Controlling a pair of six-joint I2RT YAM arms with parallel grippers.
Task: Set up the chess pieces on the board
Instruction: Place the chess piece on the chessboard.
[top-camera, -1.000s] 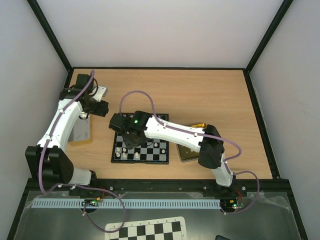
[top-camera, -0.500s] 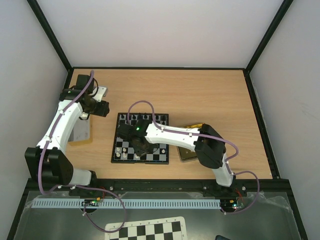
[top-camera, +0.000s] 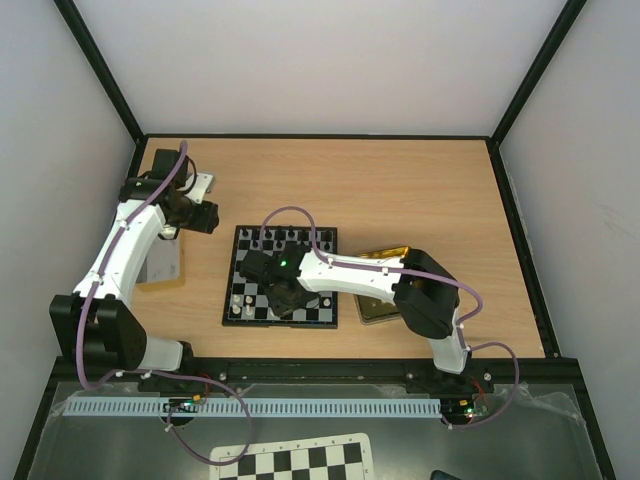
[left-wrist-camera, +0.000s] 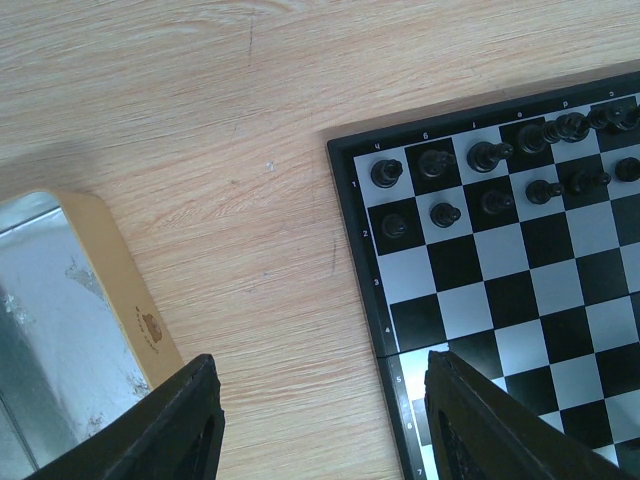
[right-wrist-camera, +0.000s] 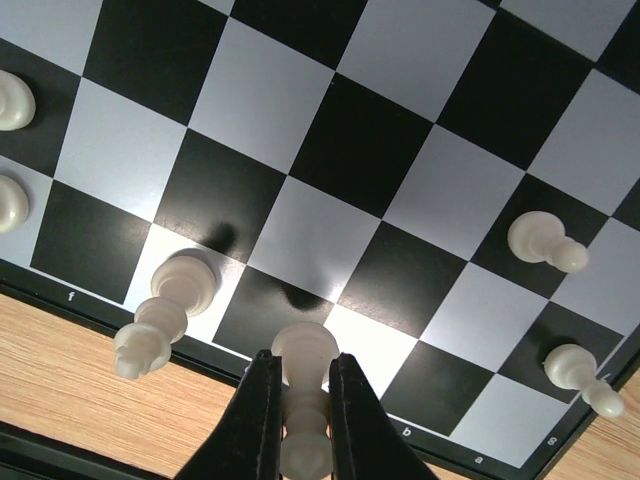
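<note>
Risk of clipping the upright cream-white chess piece (right-wrist-camera: 165, 310) just beside if set down askew, with a tiny cream-white chess figure (right-wrist-camera: 303, 380) pinched in right fingers (right-wrist-camera: 258, 415) above the small black-and-grey chessboard (right-wrist-camera: 330, 150) at its lettered edge row; left fingers (left-wrist-camera: 190, 420) spread, empty.

A robotics lab test cell. Plain white panels (top-camera: 320, 60) in a black frame (top-camera: 100, 80) close in a wood-grain surface (top-camera: 430, 190) to the left, to the right and far beyond the right hand (right-wrist-camera: 302, 400). Behind both hands, at the near edge, two white arms (top-camera: 125, 240) are bolted to a black rail (top-camera: 320, 372). Purple cables (top-camera: 290, 213) loop along the arms, and a green status light (top-camera: 283, 264) glows just behind the right hand. Further back, past the rail, runs a slotted white cable duct (top-camera: 250, 408). A printed checkered sheet (top-camera: 290, 460) lies on a grey metal shelf (top-camera: 520, 440). Each hand carries its own camera, and the left hand (left-wrist-camera: 320, 410) looks down at the surface at an angle.
</note>
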